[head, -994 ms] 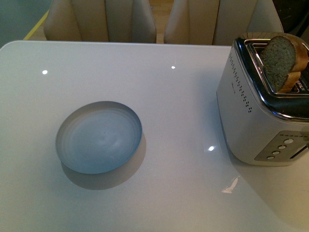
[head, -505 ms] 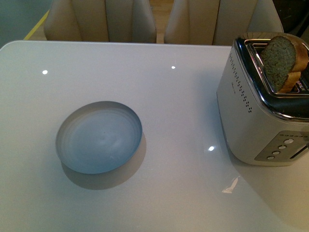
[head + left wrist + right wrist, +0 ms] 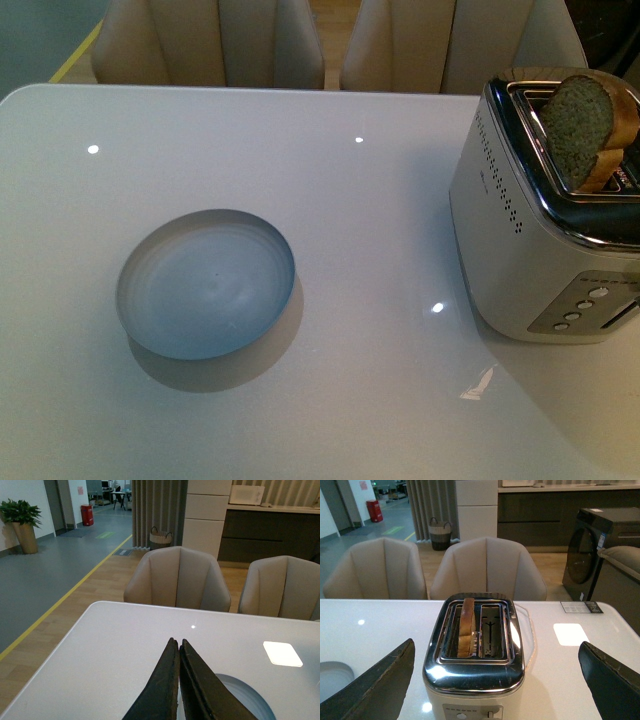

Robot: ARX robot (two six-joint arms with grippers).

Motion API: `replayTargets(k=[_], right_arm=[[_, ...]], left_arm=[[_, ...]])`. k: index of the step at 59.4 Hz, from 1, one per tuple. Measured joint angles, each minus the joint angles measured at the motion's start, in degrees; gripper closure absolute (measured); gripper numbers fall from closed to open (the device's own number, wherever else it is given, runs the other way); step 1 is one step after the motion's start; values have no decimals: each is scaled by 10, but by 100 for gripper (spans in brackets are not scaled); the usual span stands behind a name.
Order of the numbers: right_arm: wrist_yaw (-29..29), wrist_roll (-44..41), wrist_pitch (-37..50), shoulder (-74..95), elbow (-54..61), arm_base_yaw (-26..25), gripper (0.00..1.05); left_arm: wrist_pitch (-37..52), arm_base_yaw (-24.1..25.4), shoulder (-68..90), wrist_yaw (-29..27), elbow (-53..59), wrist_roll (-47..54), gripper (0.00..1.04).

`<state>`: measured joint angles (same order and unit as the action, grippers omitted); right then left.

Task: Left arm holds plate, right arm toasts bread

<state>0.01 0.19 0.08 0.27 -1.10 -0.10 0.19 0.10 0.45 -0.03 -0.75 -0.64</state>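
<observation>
A: Front view looks steeply down on the desk (image 3: 380,200), plate (image 3: 205,284) left, toaster (image 3: 540,230) right.
B: Both wrist views sit low, facing the chairs (image 3: 177,580); the right one shares the toaster (image 3: 475,650), the left the plate (image 3: 250,700).

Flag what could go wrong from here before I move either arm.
1. The left pincer is shut, high up and short of the plate; it must open first, or it may just shove the plate across the glossy table.
2. The bread stands in one slot of the toaster, near the slot's metal edge. The open right pincer could clip that edge or crush the slice.
</observation>
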Motion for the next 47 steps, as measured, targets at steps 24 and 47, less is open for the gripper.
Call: replayTargets(k=[24, 47], right_arm=[[0, 0, 0, 0, 0, 0, 9], [0, 0, 0, 0, 0, 0, 9]], left_arm=[[-1, 0, -1, 0, 0, 0, 76], [-1, 0, -1, 0, 0, 0, 7]])
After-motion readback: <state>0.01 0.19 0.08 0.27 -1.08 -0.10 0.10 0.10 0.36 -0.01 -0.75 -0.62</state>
